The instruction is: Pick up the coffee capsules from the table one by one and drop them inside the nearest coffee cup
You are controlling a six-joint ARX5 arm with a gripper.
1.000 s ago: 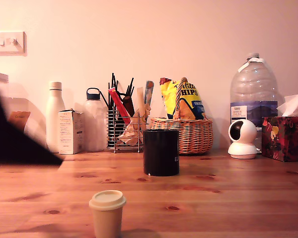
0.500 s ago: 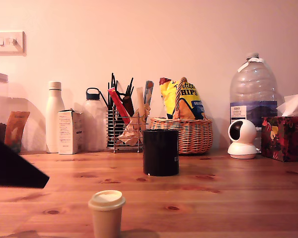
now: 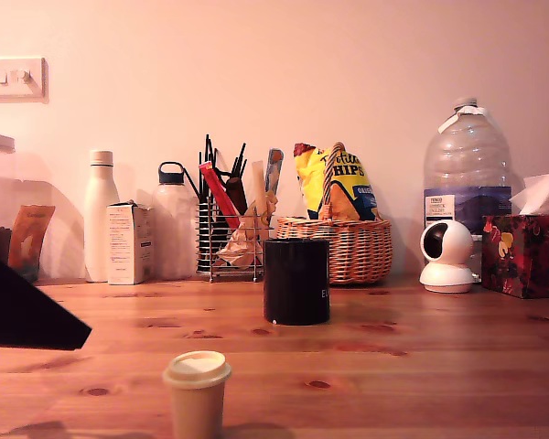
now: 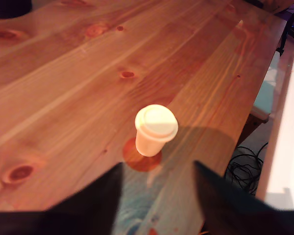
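While the gripper hangs empty w/ fingers spread apart, one coffee capsule stands upright on the table, straight ahead of the gap between the fingers and not touching either. Its long axis is vertical, cream lid up, so closing from both sides looks right once the fingers straddle it. Capsule sits near the table's front edge; coffee cup is further back toward the wall, approx. mid-table, well apart from it. In the exterior view only a dark wedge of arm shows at the left edge.

Wall: plain, pale, warmly lit
Switch plate: white, on the wall, exterior view's left
Floor: pale, cables lying on it
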